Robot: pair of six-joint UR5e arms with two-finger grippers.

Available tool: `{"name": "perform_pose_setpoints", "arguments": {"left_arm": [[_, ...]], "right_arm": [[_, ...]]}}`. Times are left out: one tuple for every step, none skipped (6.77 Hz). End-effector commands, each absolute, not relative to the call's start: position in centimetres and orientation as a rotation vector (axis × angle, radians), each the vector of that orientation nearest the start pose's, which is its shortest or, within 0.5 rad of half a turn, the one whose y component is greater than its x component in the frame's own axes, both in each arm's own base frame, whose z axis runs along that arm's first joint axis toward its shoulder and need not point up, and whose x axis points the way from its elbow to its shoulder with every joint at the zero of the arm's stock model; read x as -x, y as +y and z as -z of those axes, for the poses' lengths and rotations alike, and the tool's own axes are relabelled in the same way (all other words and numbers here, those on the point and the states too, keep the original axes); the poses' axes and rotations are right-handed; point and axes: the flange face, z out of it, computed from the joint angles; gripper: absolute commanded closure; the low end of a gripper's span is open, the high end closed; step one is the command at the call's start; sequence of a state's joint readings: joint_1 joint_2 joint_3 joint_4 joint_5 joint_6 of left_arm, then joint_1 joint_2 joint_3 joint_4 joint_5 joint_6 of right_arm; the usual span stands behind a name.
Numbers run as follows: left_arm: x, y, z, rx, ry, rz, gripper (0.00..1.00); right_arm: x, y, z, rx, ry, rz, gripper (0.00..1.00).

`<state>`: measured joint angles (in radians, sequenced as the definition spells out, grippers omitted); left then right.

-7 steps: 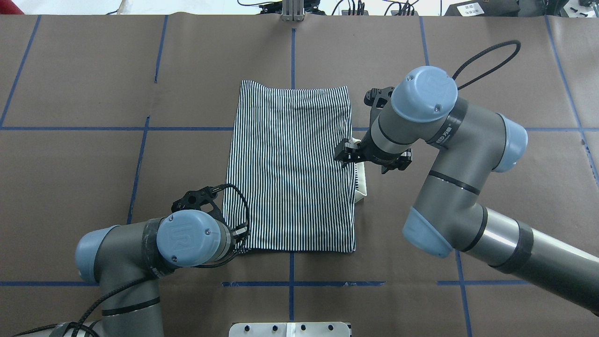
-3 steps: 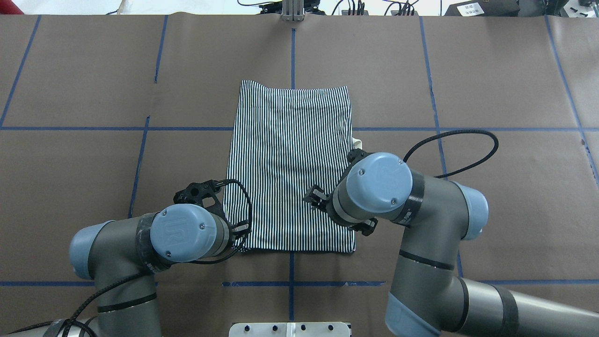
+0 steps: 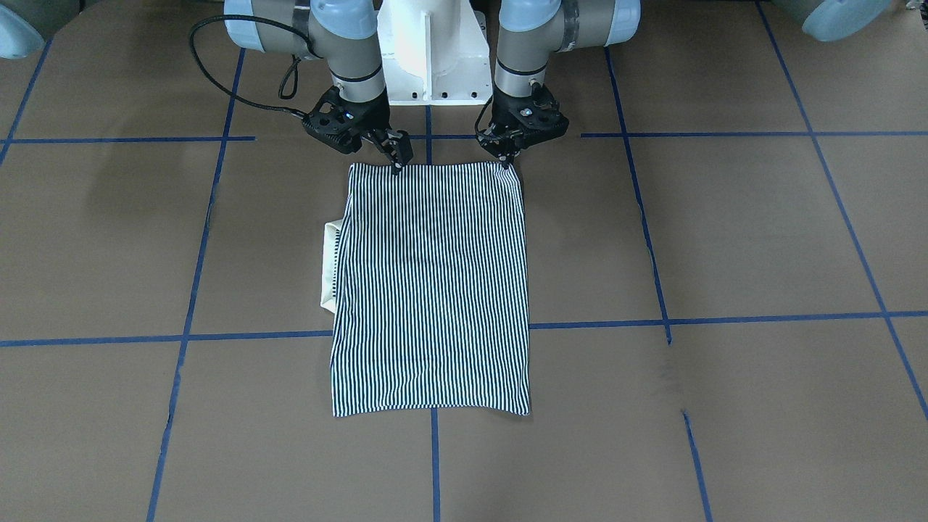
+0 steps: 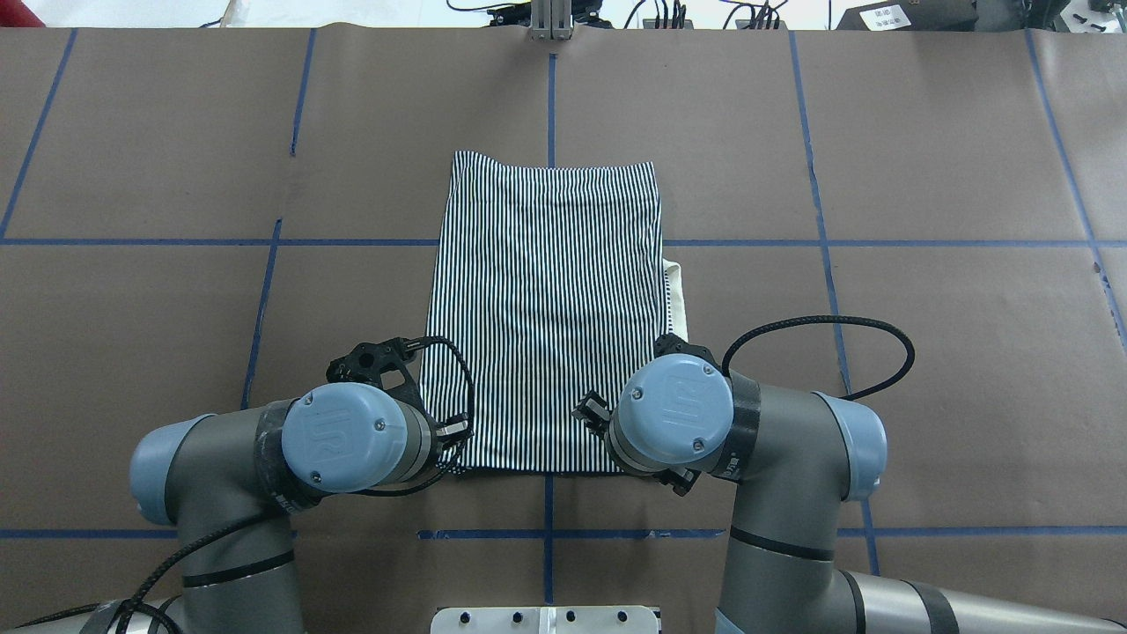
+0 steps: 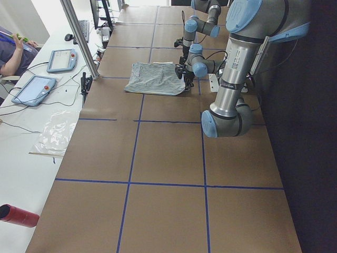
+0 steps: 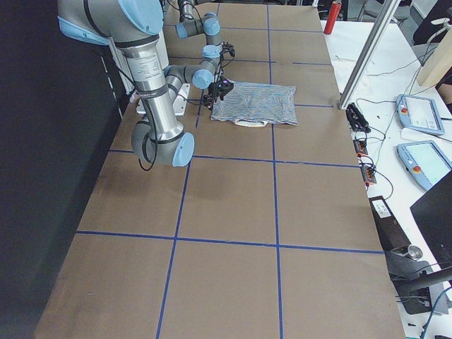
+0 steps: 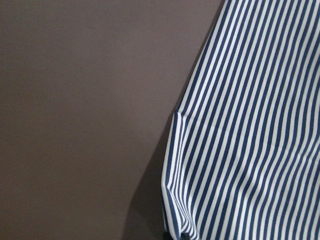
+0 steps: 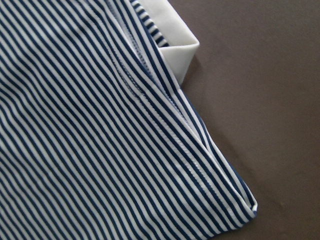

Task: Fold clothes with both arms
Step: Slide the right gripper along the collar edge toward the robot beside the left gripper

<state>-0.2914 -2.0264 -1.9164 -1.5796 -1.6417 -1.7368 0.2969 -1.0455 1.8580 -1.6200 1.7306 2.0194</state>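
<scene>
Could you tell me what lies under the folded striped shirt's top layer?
A cream collar pokes out from under the shirt on the robot's right side; anything else beneath is covered.

One striped shirt [image 4: 541, 308], two arms: left arm [image 4: 220, 475], right arm [image 4: 792, 458].

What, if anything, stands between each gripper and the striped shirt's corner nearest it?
Nothing visible does. The left gripper and right gripper both sit right at the shirt's robot-side corners, with no object between.

overhead: behind, downward | front: opposite, steep | sides: along table [image 5: 158, 158] | wrists: close, sharing shirt [image 7: 250, 125]
</scene>
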Motion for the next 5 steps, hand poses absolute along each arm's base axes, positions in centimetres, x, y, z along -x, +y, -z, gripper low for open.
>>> {"name": "perform_pose_setpoints", "arguments": {"left_arm": [[-53.91, -29.36, -25.89, 0.016, 0.818, 0.403, 1.00], [-53.91, -29.36, -25.89, 0.016, 0.818, 0.404, 1.00], [-53.91, -29.36, -25.87, 0.016, 0.820, 0.403, 1.00], [-53.91, -29.36, -25.87, 0.016, 0.820, 0.403, 1.00], [-53.91, -29.36, -25.87, 0.016, 0.820, 0.404, 1.00]], "right_arm": [[57.37, -29.41, -26.03, 0.204, -0.725, -0.658, 0.00], [57.50, -29.64, -26.24, 0.181, -0.726, -0.652, 0.00], [57.57, -29.72, -26.38, 0.173, -0.724, -0.650, 0.00], [57.87, -29.98, -26.73, 0.166, -0.728, -0.652, 0.00], [58.22, -30.22, -26.94, 0.163, -0.746, -0.651, 0.00]]}}
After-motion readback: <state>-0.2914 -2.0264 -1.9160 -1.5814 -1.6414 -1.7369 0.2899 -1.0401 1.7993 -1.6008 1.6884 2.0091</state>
